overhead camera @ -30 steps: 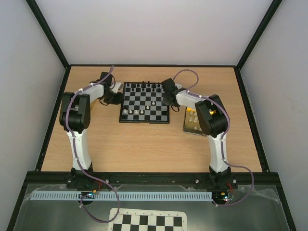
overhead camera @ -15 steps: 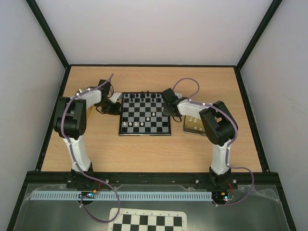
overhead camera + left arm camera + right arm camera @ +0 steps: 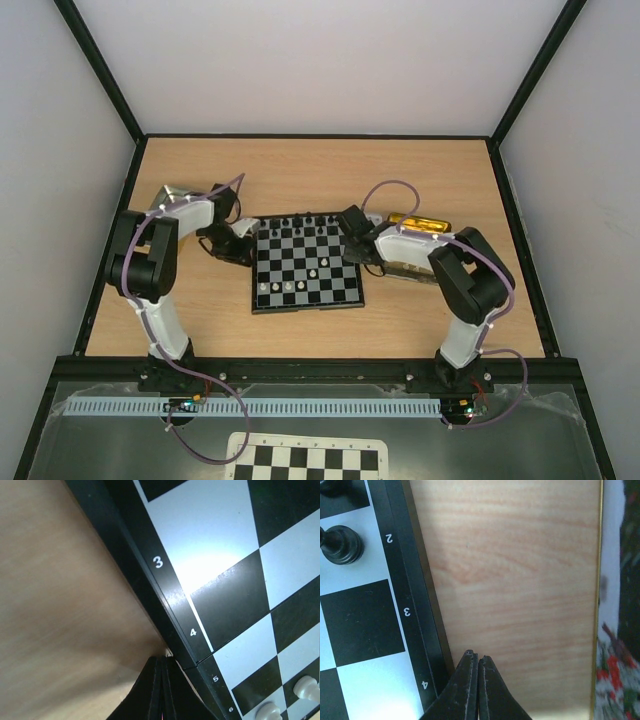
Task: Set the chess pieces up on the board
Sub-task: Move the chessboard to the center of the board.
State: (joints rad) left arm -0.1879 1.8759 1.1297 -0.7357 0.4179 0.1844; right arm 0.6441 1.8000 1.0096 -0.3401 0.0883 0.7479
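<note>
The board (image 3: 305, 307), black-framed, lies mid-table, slightly turned. Several white chess pieces (image 3: 284, 288) stand along its near row, two more (image 3: 314, 270) further in. My left gripper (image 3: 248, 252) is shut, its tips against the board's left frame (image 3: 165, 585); in the left wrist view the shut left gripper (image 3: 162, 661) touches the frame near the numeral 4, and two white pieces (image 3: 305, 687) show at the bottom right. My right gripper (image 3: 355, 250) is shut beside the right frame (image 3: 415, 610); the right gripper (image 3: 474, 656) holds nothing.
Black chessmen (image 3: 300, 222) line the board's far row, one black pawn (image 3: 340, 545) near the right frame. A shiny gold tin tray (image 3: 415, 222) lies behind my right arm, its rim (image 3: 598, 605) close by. A checker sheet (image 3: 305, 462) lies below the arm bases.
Both shut grippers have come toward the near edge with the board between them; the board has slid nearer and turned slightly. The tin tray now shows behind the right arm.
</note>
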